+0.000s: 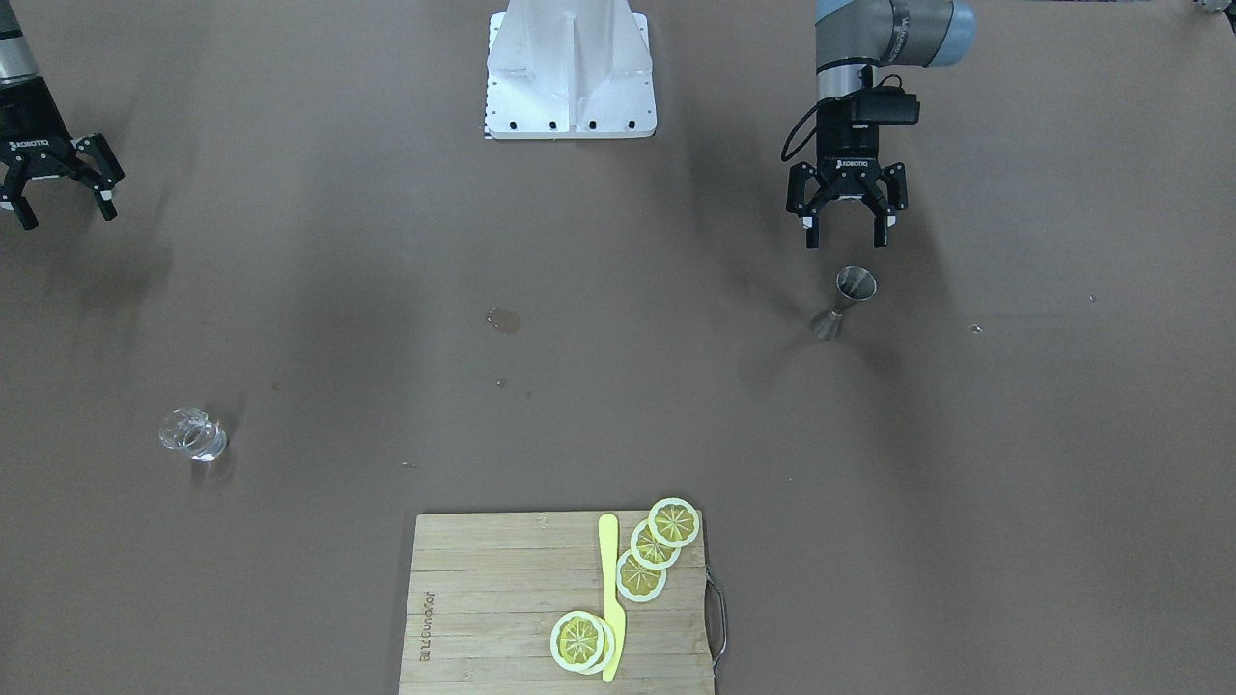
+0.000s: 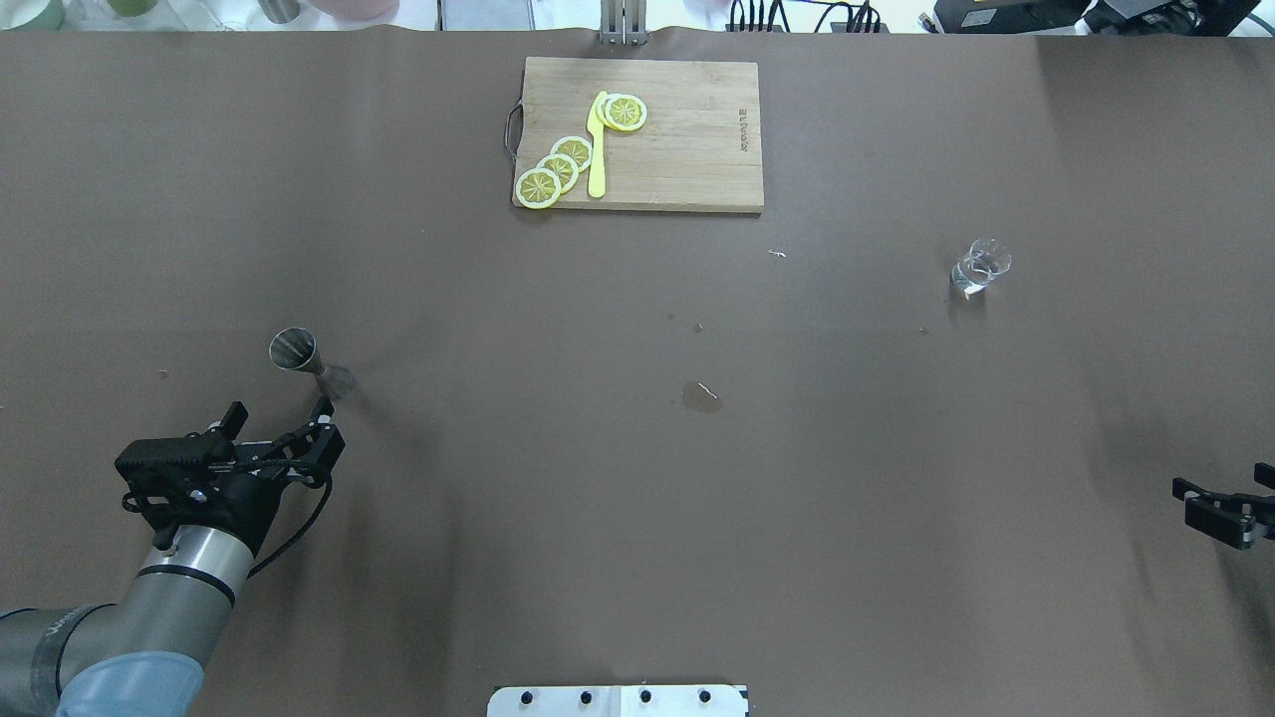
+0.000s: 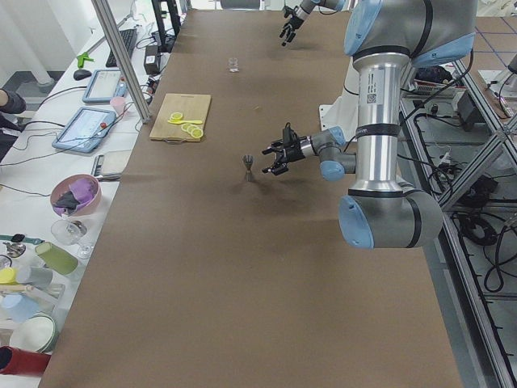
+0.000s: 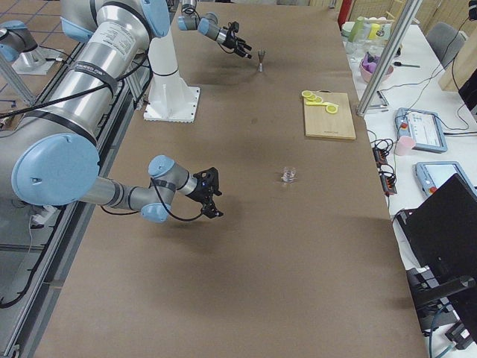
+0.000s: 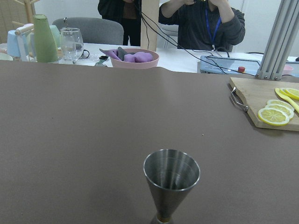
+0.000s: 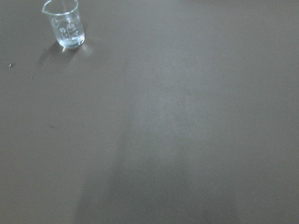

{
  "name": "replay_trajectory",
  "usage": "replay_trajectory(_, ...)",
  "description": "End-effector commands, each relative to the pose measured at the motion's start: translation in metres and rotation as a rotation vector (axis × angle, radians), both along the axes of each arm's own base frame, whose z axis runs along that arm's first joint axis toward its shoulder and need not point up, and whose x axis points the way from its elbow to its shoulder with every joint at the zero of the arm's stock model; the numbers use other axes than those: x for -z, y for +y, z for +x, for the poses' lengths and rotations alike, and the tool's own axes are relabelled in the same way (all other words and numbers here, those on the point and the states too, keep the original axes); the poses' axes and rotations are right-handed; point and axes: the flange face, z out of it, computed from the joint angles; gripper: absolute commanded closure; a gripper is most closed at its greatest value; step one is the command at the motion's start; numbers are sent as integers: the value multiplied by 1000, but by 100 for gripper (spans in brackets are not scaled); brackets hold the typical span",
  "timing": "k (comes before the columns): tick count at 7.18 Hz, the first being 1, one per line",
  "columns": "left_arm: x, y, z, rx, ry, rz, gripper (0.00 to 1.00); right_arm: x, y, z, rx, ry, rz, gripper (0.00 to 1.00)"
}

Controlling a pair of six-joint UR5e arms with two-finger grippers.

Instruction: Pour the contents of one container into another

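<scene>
left gripper (image 1: 847, 235): spread wide, empty, near upright jigger (image 1: 847, 301); right gripper (image 1: 68, 214): spread wide, empty, well apart from cup (image 1: 193, 434), upright on table (image 1: 618, 405); board (image 1: 502, 598) at operators' edge

Overhead cam looks down from behind the robot (image 2: 618, 700), front cam faces it; both share the whole worktop (image 2: 598, 518). Side cams shoot lengthwise from either end. Left wrist cam sits near the jigger (image 5: 171, 182), right's well off the glass cup (image 6: 67, 29).
</scene>
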Motion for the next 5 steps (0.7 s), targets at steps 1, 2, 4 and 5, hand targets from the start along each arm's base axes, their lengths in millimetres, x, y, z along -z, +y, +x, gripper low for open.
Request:
replay_trajectory(1, 5, -5, 24, 46, 3, 39, 1, 8, -4, -22, -142, -40, 93, 0)
replay_trajectory(2, 2, -5, 26, 47, -3, 39, 2, 7, -5, -27, -157, -34, 108, 0)
replay_trajectory(4, -9, -5, 30, 48, -22, 38, 2, 7, -3, -50, -216, -28, 213, 0)
replay_trajectory(5, -16, -5, 32, 52, -27, 34, 2, 8, -2, -51, -223, -32, 220, 0)
